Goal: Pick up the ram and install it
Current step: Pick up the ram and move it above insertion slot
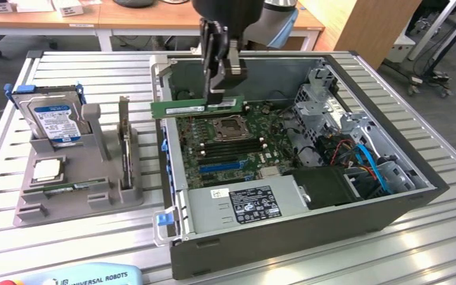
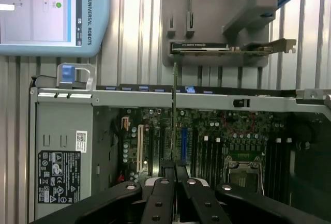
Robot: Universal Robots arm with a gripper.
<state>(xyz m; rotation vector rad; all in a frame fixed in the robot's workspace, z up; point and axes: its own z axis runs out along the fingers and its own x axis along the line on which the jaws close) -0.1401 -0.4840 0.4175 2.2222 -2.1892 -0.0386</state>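
Now | fingers (image 1: 214, 89) pinched tight on ram (image 1: 182, 107) | ram's length level, jutting either side | motherboard (image 1: 240, 148) beneath fingers

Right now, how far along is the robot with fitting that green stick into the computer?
Done: the ram is picked up, gripped by the hand. In hand: it hangs roughly level above the motherboard inside the open computer case. Left: seating it, since it sits in no slot yet.
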